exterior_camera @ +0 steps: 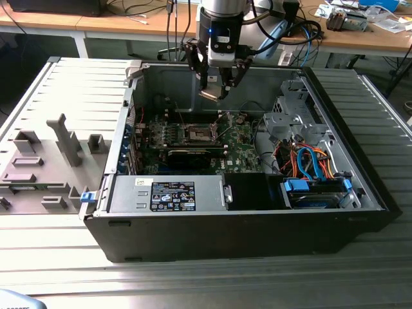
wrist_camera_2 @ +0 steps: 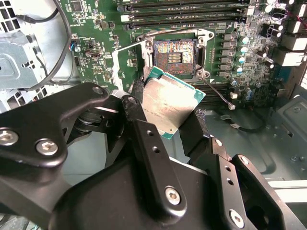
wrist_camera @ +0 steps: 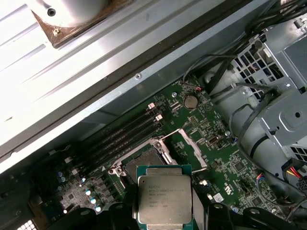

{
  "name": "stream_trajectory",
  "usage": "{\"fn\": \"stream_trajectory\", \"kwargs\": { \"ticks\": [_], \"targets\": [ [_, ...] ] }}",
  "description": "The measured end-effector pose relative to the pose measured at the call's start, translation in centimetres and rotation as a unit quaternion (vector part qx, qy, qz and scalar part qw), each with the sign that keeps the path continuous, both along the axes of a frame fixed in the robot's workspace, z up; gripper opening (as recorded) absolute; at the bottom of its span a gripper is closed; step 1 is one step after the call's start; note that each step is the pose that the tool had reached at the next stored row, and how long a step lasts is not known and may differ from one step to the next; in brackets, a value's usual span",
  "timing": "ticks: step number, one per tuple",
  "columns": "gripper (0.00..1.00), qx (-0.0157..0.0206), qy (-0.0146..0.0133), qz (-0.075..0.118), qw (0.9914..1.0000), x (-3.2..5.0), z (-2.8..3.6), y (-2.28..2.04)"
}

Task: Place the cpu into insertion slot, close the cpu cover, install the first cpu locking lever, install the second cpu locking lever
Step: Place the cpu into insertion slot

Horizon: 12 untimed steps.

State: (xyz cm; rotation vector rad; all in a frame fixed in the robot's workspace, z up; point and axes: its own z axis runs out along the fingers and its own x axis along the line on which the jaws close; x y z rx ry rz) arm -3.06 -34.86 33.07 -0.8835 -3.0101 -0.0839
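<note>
Pincer [wrist_camera_2: 165, 115] clasping cpu [wrist_camera: 164, 199], silvery, green-edged

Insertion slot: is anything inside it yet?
Nothing: in the second wrist view the insertion slot shows bare contacts. The cpu, held in the gripper, covers one corner of it.

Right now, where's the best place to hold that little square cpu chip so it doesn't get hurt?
Probably by two opposite thin edges, coming from its metal-top side, as the gripper holds the cpu now. It is flat, so the edges give the fingers parallel faces, and the underside is left free for the insertion slot.
</note>
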Motion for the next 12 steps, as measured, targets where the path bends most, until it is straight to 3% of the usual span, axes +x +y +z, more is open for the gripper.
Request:
{"fn": "stream_trajectory", "kwargs": {
  "ticks": [12],
  "targets": [
    [0.55, 0.0, 0.0, -0.005, 0.99999, 0.0, 0.0, 0.0]
  ]
}}
